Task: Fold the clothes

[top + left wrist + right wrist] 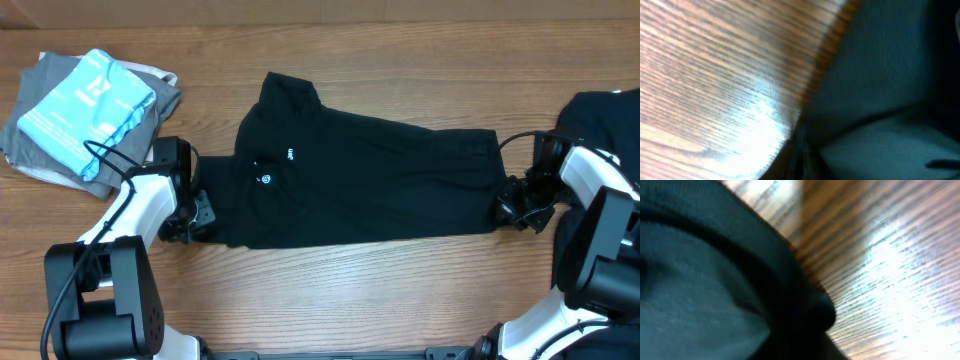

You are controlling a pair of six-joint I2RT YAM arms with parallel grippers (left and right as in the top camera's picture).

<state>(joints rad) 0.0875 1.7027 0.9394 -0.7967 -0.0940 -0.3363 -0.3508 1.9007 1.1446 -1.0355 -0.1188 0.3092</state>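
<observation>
A black T-shirt (370, 185) lies folded into a long band across the middle of the wooden table (330, 290), with small white lettering (288, 156) near its left part. My left gripper (203, 214) sits low at the band's left front corner, against the cloth. My right gripper (512, 209) is at the right front corner, also against the cloth. In the left wrist view the black T-shirt (895, 75) fills the right side, blurred. The right wrist view shows the black T-shirt (705, 280) filling the left. No fingers stand out in either wrist view.
A stack of grey folded clothes with a light blue piece (88, 108) on top lies at the back left. More black cloth (600, 115) is heaped at the right edge behind my right arm. A black cable (105, 160) runs along the left arm.
</observation>
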